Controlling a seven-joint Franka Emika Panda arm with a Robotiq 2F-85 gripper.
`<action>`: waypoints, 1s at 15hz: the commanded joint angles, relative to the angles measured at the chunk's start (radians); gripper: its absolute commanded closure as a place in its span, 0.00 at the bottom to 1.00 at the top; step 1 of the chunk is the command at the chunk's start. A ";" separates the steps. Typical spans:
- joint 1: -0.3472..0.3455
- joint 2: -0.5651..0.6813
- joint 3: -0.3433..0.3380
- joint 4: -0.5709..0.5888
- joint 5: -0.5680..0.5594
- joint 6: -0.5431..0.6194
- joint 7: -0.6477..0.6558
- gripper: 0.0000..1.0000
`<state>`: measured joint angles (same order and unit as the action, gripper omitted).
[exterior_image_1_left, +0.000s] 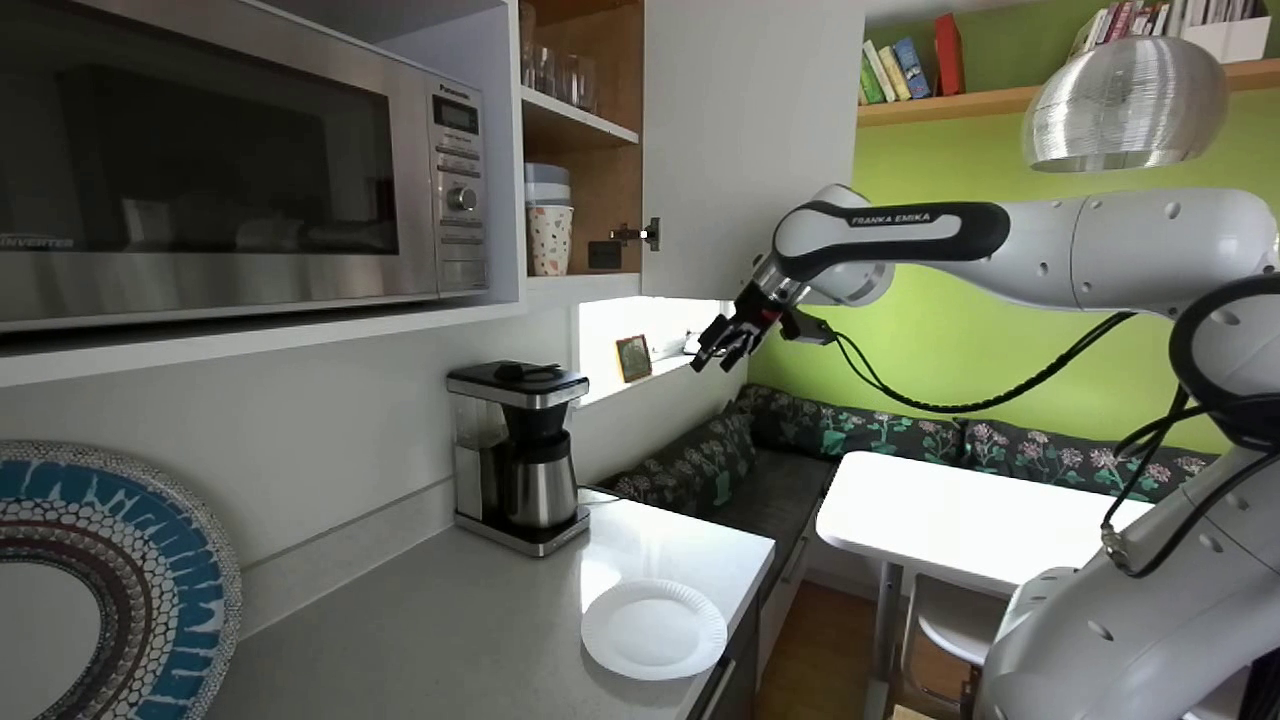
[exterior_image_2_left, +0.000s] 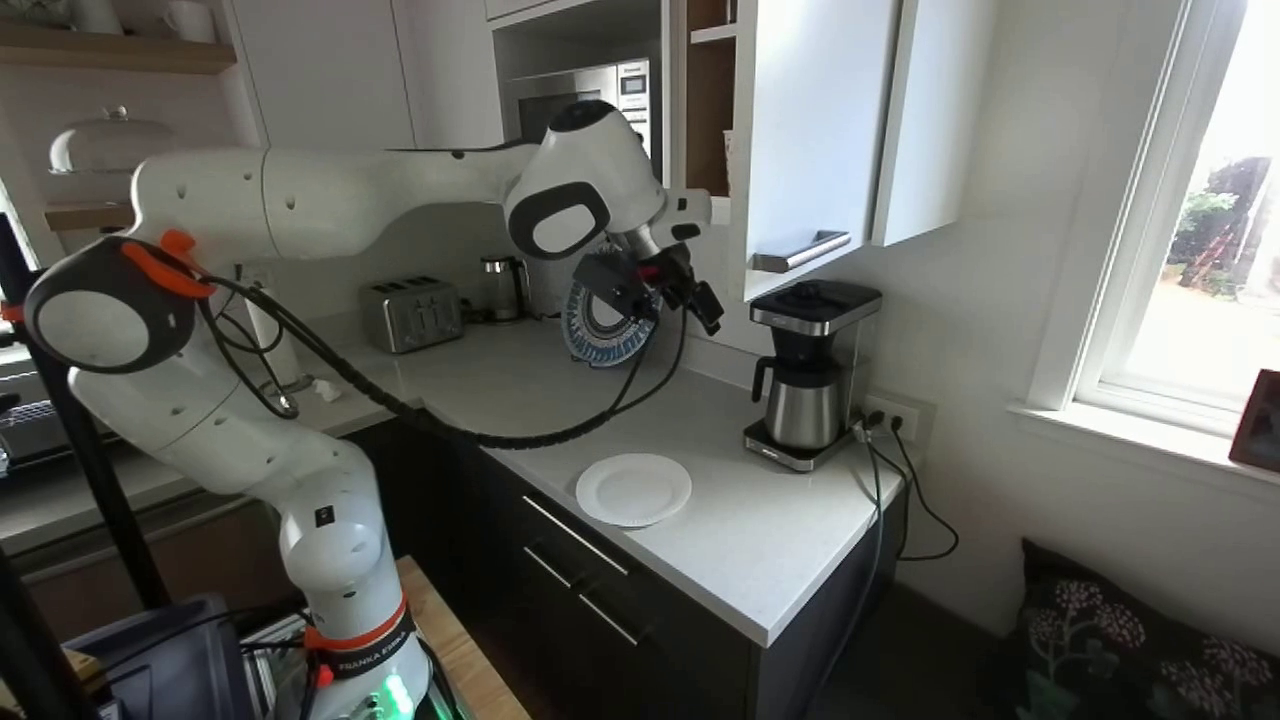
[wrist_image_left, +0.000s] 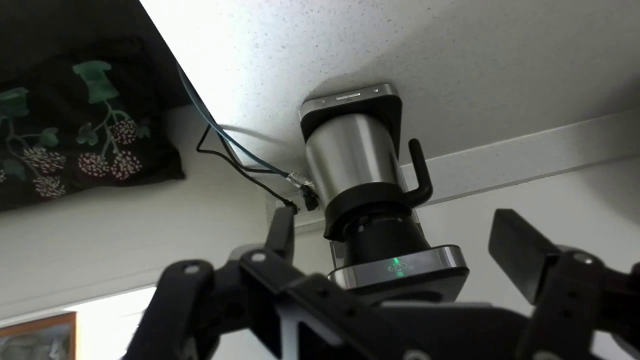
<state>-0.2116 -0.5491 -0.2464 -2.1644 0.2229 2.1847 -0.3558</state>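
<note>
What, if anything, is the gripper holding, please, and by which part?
Nothing is held: the gripper is open, with no object between its fingers; the coffee maker seen past them stands on the counter.

Kitchen corner, with a green wall (exterior_image_1_left: 980, 350) seen behind.
A microwave (exterior_image_1_left: 230, 160) is housed in a recess (exterior_image_1_left: 498, 150); below it a patterned platter (exterior_image_1_left: 175, 590) is stood on edge. In an exterior view, a toaster (exterior_image_2_left: 412, 315) and a kettle (exterior_image_2_left: 500, 290) are set side by side. Books (exterior_image_1_left: 895, 72) are lined up on a shelf (exterior_image_1_left: 960, 107), with a lamp (exterior_image_1_left: 1125, 105) seen before it. Cushions (exterior_image_1_left: 890, 430) are propped along a bench (exterior_image_1_left: 770, 490) near a table (exterior_image_1_left: 970, 510), and a picture frame (exterior_image_2_left: 1258, 428) is placed on the windowsill (exterior_image_2_left: 1130, 428).
</note>
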 joint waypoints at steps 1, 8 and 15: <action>0.043 -0.024 -0.032 0.093 0.007 -0.155 0.070 0.00; 0.038 -0.031 -0.018 0.081 -0.040 -0.069 0.050 0.00; 0.109 -0.013 -0.053 0.256 0.023 0.075 0.050 0.00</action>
<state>-0.1591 -0.5719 -0.2670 -1.9801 0.2211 2.2364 -0.2933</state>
